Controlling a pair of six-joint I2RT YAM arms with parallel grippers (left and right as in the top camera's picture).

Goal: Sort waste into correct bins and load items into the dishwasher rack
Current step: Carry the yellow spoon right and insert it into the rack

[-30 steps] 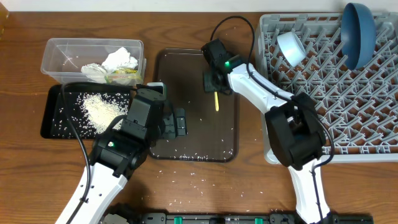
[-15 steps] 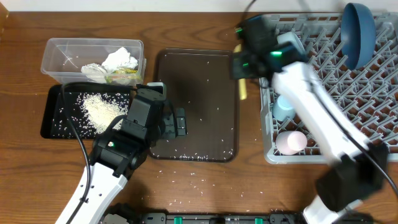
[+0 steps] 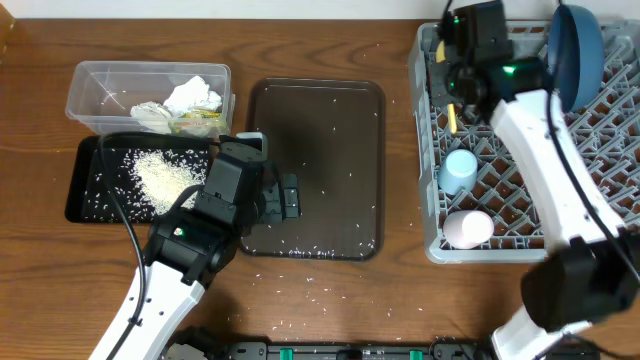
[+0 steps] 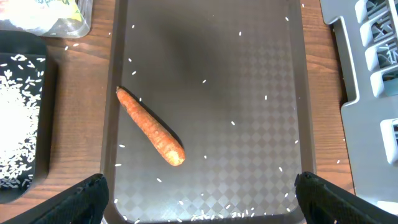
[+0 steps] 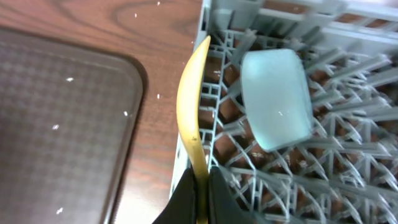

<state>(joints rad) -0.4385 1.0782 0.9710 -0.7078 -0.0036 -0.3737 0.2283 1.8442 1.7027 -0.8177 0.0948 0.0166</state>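
My right gripper (image 3: 458, 82) is shut on the yellow spoon (image 3: 451, 116) and holds it over the left edge of the grey dishwasher rack (image 3: 600, 215). In the right wrist view the spoon (image 5: 190, 118) sticks out of the shut jaws (image 5: 202, 186), next to a light blue bowl (image 5: 277, 99). The rack holds the dark blue bowl (image 3: 578, 50), a light blue bowl (image 3: 458, 170) and the pink cup (image 3: 468, 228). My left gripper (image 4: 202, 199) is open above the brown tray (image 4: 249, 93), where the orange carrot (image 4: 151, 126) lies among rice grains.
The clear tub (image 3: 95, 80) at the back left holds crumpled napkins (image 3: 185, 103). The black tray (image 3: 85, 200) in front of it holds a heap of rice (image 3: 165, 178). Loose rice grains (image 3: 300, 285) lie on the wooden table in front of the brown tray (image 3: 330, 130).
My right arm has carried the yellow spoon from the brown tray rightward to the left edge of the rack. My left arm has not moved.
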